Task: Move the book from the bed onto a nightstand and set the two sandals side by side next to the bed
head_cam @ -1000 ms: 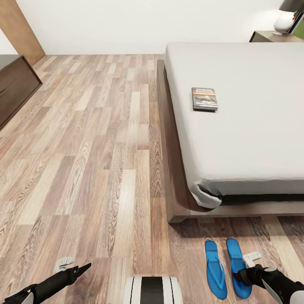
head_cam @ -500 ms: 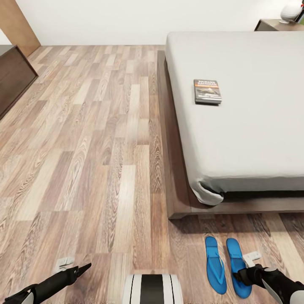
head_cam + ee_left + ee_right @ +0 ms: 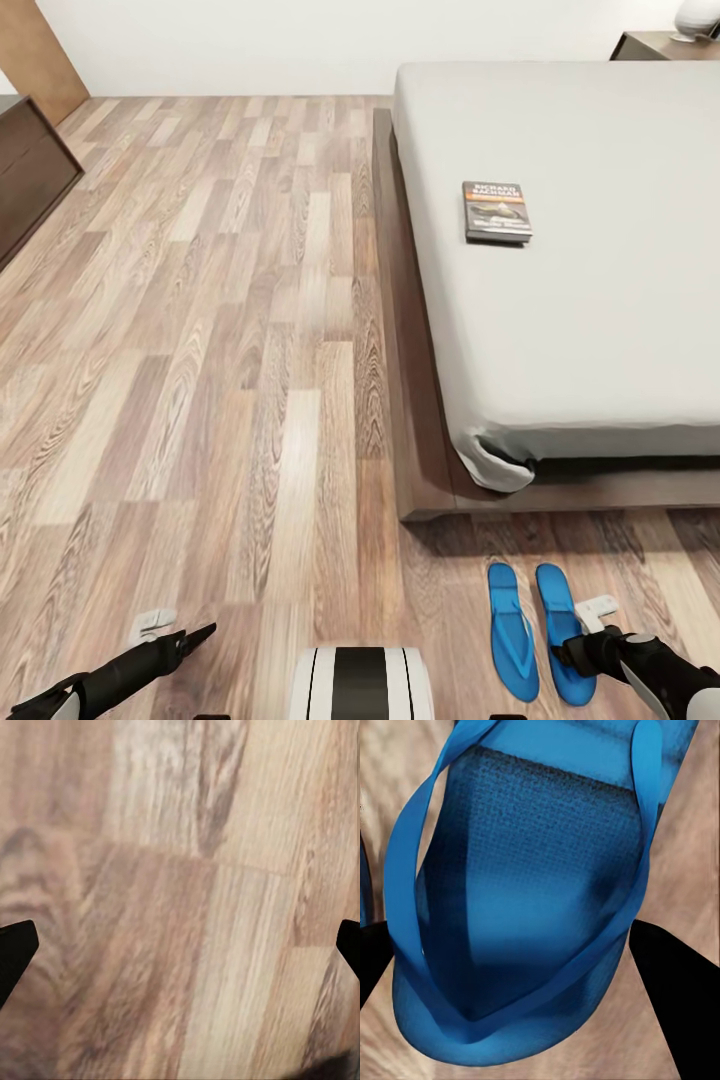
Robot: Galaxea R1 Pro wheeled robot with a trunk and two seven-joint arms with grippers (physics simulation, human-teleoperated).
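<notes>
Right gripper [image 3: 540, 967] jaws stand wide apart, the right sandal clamped across its width. Right sandal [image 3: 521, 892] is between them, toe-post end toward the camera, straps spanning almost jaw to jaw.

Left gripper [image 3: 180, 945] jaws also spread wide, empty, only the wood-plank floor [image 3: 180, 870] between them.

Head view: left sandal sits on the floor, the right one held in the right gripper beside it, just off the foot corner of the bed [image 3: 420, 480], roughly parallel. Left sandal [image 3: 512, 635] is fully visible; the right one is partly hidden by the right gripper. The left one looks placed already, or nearly.

Book [image 3: 496, 211] lies flat on the mattress near the bed's left edge, well ahead of both sets of jaws, out of reach from here I'd say. One nightstand [image 3: 665, 44] shows at the far right corner past the bed.

Handling, my read:
- Sandals: light, thin, flexible sole. Will droop if held by one end. The strap is the soft part; pinching the sole edge mid-length across the width is steadier. Probably grippy rubber, little slip risk.
- Book: thin paperback, light, bends, and lying flat on soft sheet leaves no edge clearance. Jaws will have to press into the mattress to get under. Take it across the short width near the spine, where it's stiffest. Cover may be slick.
</notes>
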